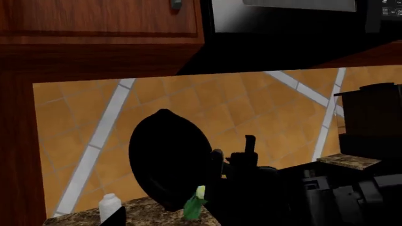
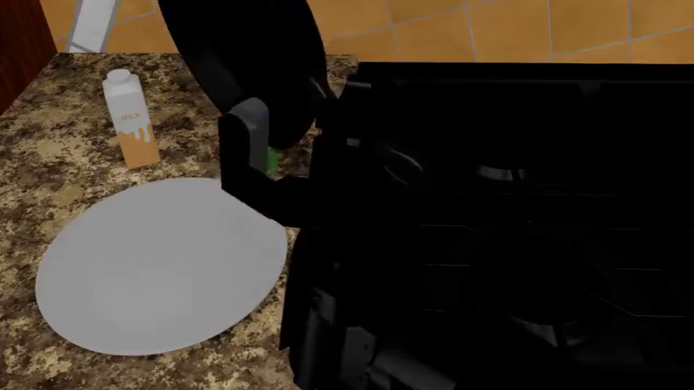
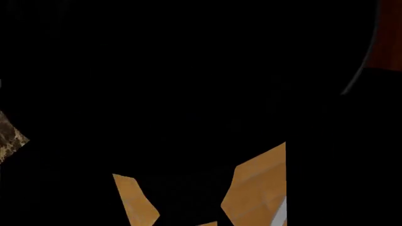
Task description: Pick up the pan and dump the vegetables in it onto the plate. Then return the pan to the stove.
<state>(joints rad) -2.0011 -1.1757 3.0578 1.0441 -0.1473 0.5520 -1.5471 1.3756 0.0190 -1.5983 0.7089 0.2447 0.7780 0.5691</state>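
The black pan (image 1: 166,160) is lifted and tipped steeply on edge over the counter's back, beside the stove (image 2: 509,244); it also shows in the head view (image 2: 244,57). My right gripper (image 1: 250,157) is shut on its handle, and the pan's dark body (image 3: 188,70) fills the right wrist view. The green zucchini (image 1: 195,205) hangs at the pan's low rim, pale end up; only a sliver (image 2: 268,158) shows in the head view, past the grey plate (image 2: 162,268). My left gripper (image 1: 201,222) is open and empty, well back from the zucchini.
A milk carton (image 2: 130,118) stands on the granite counter behind the plate, and its white top (image 1: 110,205) shows in the left wrist view. A tiled wall, wooden cabinets and a microwave (image 1: 295,14) are behind and above. A dark appliance (image 1: 370,117) stands far beyond the stove.
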